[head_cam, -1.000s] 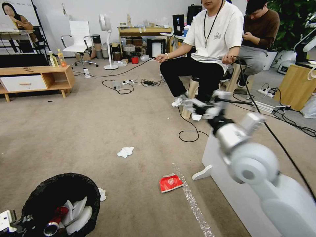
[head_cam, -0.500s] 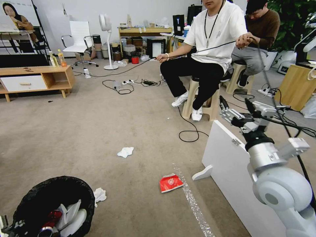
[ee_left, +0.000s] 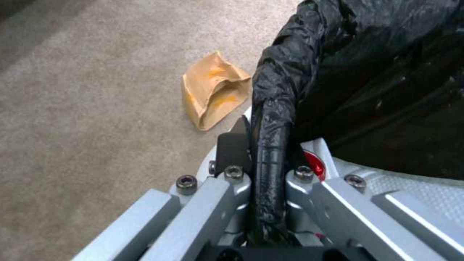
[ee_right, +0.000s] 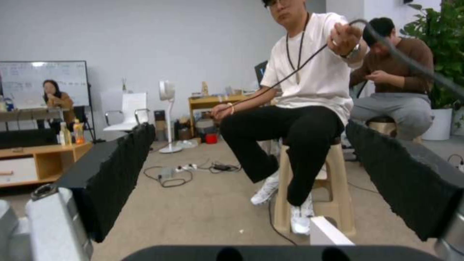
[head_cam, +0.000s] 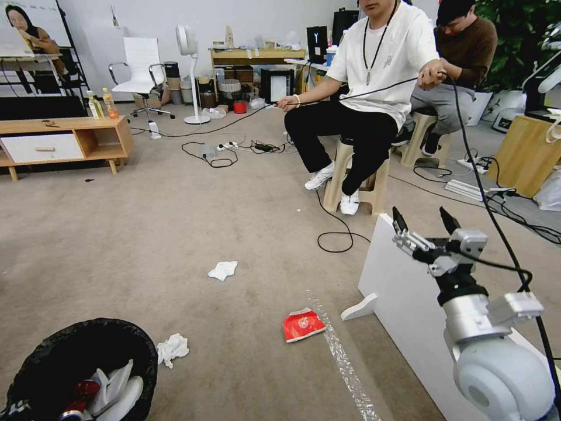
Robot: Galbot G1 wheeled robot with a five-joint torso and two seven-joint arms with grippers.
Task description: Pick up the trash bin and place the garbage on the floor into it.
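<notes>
- The trash bin [head_cam: 82,368], lined with a crinkled black bag, sits at the lower left of the head view; it has slid further down and left than a second ago, so less of it shows.
- Its rim [ee_left: 270,119] is pinched between the closed jaws of the left gripper [ee_left: 263,159], the black plastic bunched in the narrow gap between them.
- Inside the bin lie a crushed red can [head_cam: 79,393] and white paper pieces [head_cam: 117,389].
- Just outside the rim on the far side from the left jaws, a crumpled white tissue [head_cam: 172,348] now lies fully clear on the carpet [head_cam: 175,234]; earlier it was half tucked against the bin.
- Beside the gripped rim, close to the left jaws, a crumpled brown paper bag [ee_left: 212,94] rests flat on the carpet, apart from the bin.
- A second white tissue [head_cam: 222,269] and a flat red snack packet [head_cam: 302,324] lie on open carpet between the two grippers, unmoved, with a clear plastic strip right beside the packet.
- The right gripper [head_cam: 425,225] has swung rightward and lower; its jaws stand wide apart, empty, above the top edge of a white board [head_cam: 403,292].
- A black cable [head_cam: 467,146] runs from the right arm up to a seated person's hand [head_cam: 433,73].
</notes>
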